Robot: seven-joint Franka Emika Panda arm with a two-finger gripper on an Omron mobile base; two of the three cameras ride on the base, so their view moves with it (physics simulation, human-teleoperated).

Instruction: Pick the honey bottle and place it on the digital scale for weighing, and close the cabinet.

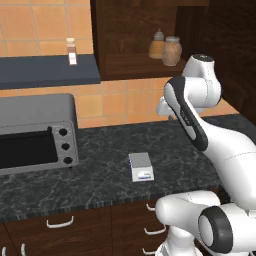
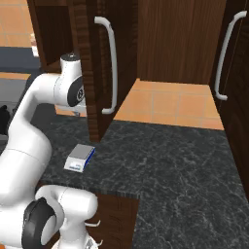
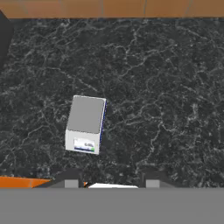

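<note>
Honey bottle (image 1: 171, 51) — amber bottle with a pointed top on the open cabinet (image 1: 131, 37) shelf, above and behind the scale (image 1: 140, 166); likely rigid, smooth, fairly light, best taken across its round belly — gripper (image 3: 111, 183) wide, holding nothing.
</note>
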